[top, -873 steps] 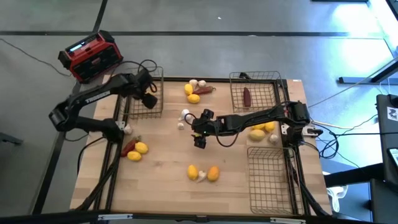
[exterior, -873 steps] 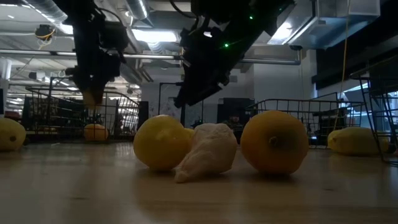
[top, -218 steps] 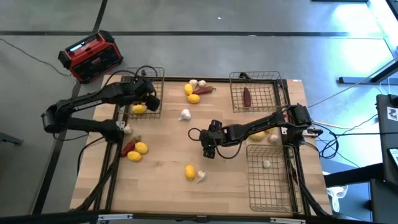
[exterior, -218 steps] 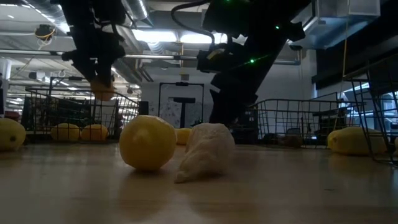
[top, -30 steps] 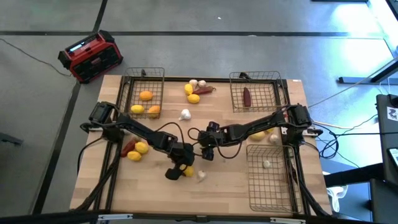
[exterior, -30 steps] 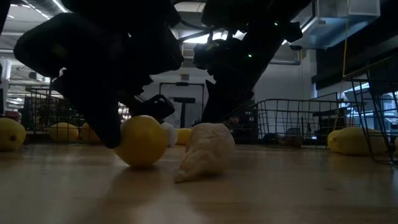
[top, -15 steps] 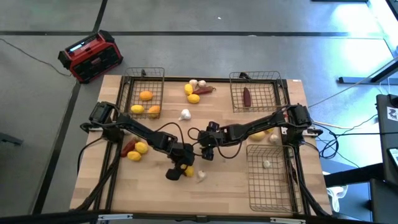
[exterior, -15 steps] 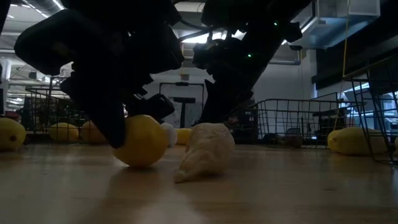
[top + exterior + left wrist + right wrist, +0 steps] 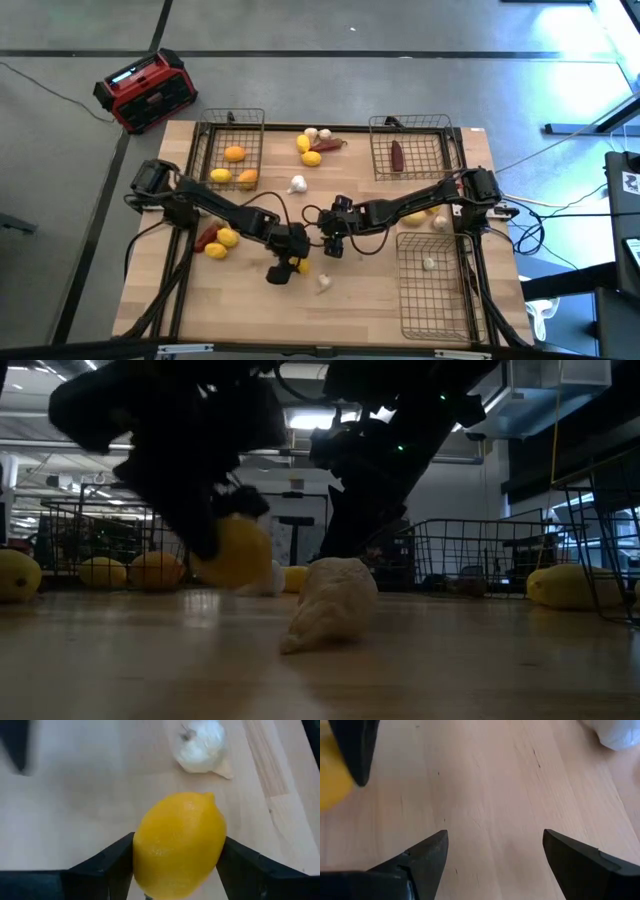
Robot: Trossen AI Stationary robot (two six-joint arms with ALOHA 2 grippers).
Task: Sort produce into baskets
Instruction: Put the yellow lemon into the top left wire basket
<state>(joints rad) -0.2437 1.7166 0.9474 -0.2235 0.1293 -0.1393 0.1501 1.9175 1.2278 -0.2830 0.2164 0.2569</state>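
Note:
My left gripper (image 9: pixel 292 267) is shut on a yellow lemon (image 9: pixel 177 845) above the table's near middle; in the low view the lemon (image 9: pixel 235 550) hangs off the wood. A white garlic bulb (image 9: pixel 324 284) lies on its side just in front of it. My right gripper (image 9: pixel 335 246) hovers open close by, nothing between its fingers (image 9: pixel 437 852). The far-left basket (image 9: pixel 228 122) holds yellow and orange fruits, the far-right basket (image 9: pixel 430 125) a dark red piece, the near-right basket (image 9: pixel 412 300) a garlic bulb. My left gripper pinches the lemon's two opposite flanks (image 9: pixel 142 855) between its two fingers, which lie across its width. The fingers slant down from the table's left side. The lemon is lifted clear of the table, its pointed end (image 9: pixel 207 797) facing away from the gripper.
Loose produce lies at the far middle (image 9: pixel 312 145), a garlic bulb (image 9: pixel 297 184) mid-table, a lemon and a red piece (image 9: pixel 218 240) near the left edge, and lemons (image 9: pixel 418 210) under the right arm. A red-and-black box (image 9: pixel 145 90) sits on the floor beyond the far-left corner.
My left gripper has risen with the lemon between its fingers. The lemon rested on the table beside the garlic bulb and now hangs clear above the wood. The garlic bulb and my right gripper have stayed where they were.

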